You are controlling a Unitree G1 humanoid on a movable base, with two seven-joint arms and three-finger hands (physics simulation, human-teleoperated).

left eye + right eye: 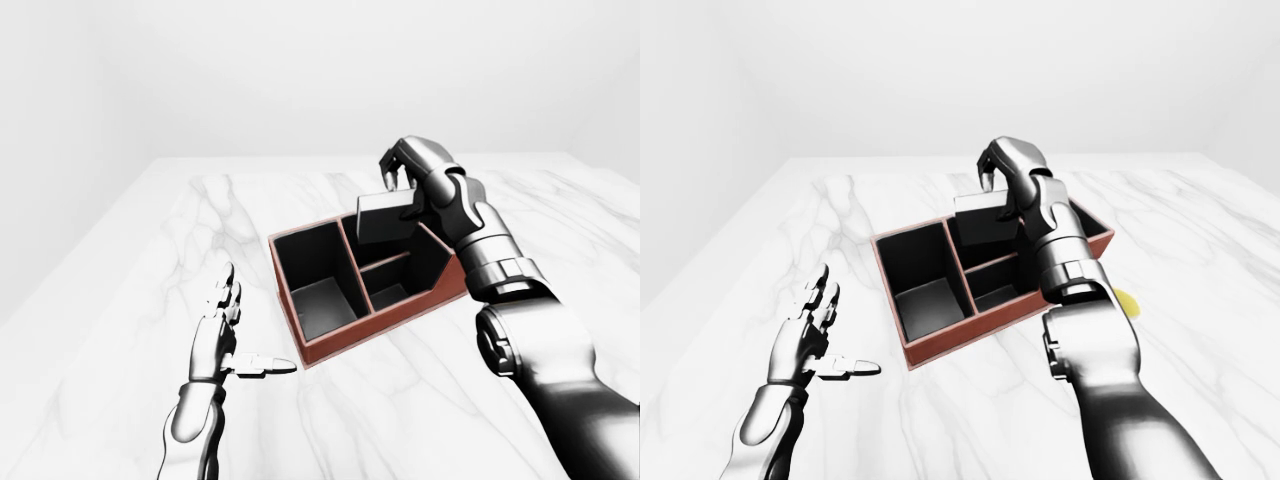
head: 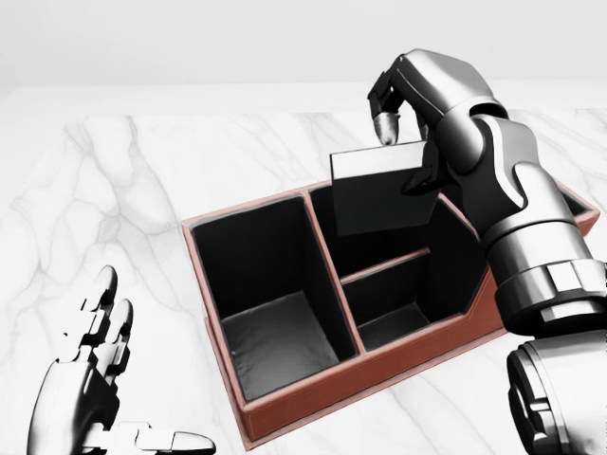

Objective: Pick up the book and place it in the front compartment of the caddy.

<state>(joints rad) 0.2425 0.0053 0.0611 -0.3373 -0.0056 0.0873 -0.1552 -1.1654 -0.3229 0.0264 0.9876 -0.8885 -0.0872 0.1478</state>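
The book is held upright in the right hand, fingers clamped on its top edge, above the caddy, over the small upper compartment in the head view. The left hand hangs open, fingers spread, over the marble table, apart from the caddy

Bare simulated test space, white marble tabletop, blank pale walls, featureless surroundings
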